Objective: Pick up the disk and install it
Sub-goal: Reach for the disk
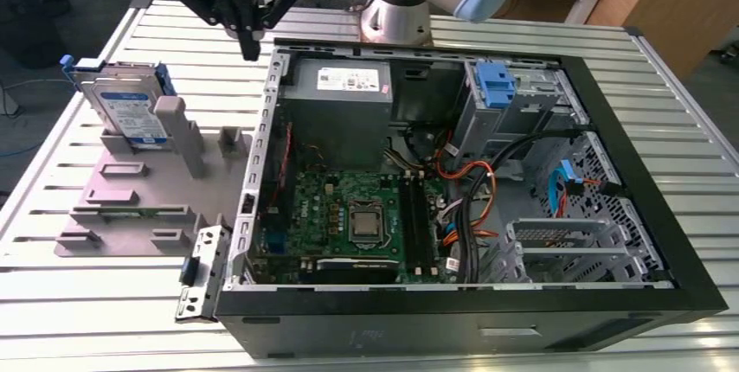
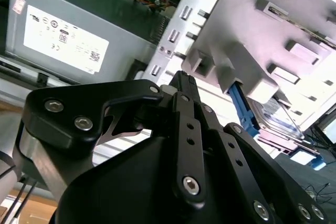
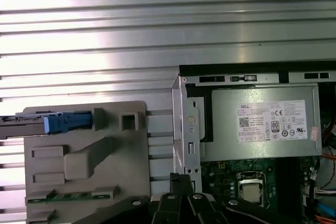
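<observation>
Tool: the gripper (image 1: 251, 48) hangs fingers-down from the wrist, with its closing axis close to horizontal.
Tool state: the fingers are drawn together with nothing between them, as seen in both wrist views (image 2: 182, 80) (image 3: 181, 179).
Tool position: it is above the slatted table (image 1: 104, 303), over the strip between the grey fixture (image 1: 127, 182) and the side wall of the open computer case (image 1: 646, 216), near the case corner that holds the power supply (image 1: 341, 86).
Task item: the disk (image 1: 125, 104) stands on edge in a slot of the grey fixture and is not yet picked up.
Bearing from tool: the disk lies lower than the fingertips and off to the side of the tool facing away from the case. The two are apart, with a fixture post between them.
Disk long axis: in the first wrist view the disk (image 3: 21, 124) shows edge-on as a thin strip. Its length runs towards the case side, and its blue rail (image 3: 68, 123) is at the end nearer the tool.
Disk face: the labelled broad face is upright, not flat on the table.
Second wrist view: the disk (image 2: 275, 116) shows past the fingers and beyond the fixture (image 2: 273, 35).
Arm pose: the arm rises from its base (image 1: 399, 9) behind the case and reaches out to the fixture side, wrist high.
Judgement: the approach requires a sideways offset away from the case, plus descent.
</observation>
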Robot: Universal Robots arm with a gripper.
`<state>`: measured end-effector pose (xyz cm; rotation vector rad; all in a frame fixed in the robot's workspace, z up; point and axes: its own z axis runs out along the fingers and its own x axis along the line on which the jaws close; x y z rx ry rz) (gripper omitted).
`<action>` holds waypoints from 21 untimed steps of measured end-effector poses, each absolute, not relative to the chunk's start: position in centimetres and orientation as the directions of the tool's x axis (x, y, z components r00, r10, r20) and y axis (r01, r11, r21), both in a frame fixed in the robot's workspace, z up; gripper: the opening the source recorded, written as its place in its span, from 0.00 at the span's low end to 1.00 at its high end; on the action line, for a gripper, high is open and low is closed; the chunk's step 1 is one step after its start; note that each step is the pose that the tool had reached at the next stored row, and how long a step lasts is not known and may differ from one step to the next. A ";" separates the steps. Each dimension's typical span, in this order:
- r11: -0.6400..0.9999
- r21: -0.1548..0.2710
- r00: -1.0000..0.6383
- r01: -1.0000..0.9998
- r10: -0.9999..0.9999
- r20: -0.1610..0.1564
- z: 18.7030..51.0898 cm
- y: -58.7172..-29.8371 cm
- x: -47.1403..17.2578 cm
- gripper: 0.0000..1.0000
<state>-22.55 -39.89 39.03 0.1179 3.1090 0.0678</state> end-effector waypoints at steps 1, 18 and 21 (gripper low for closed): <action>0.996 0.045 -0.997 0.075 0.076 -0.028 39.0 -39.9 -22.9 0.11; 0.996 0.045 -0.997 0.076 0.077 -0.028 38.4 -39.4 -27.5 0.11; 0.996 0.045 -0.997 0.077 0.078 -0.028 38.3 -39.3 -28.2 0.11</action>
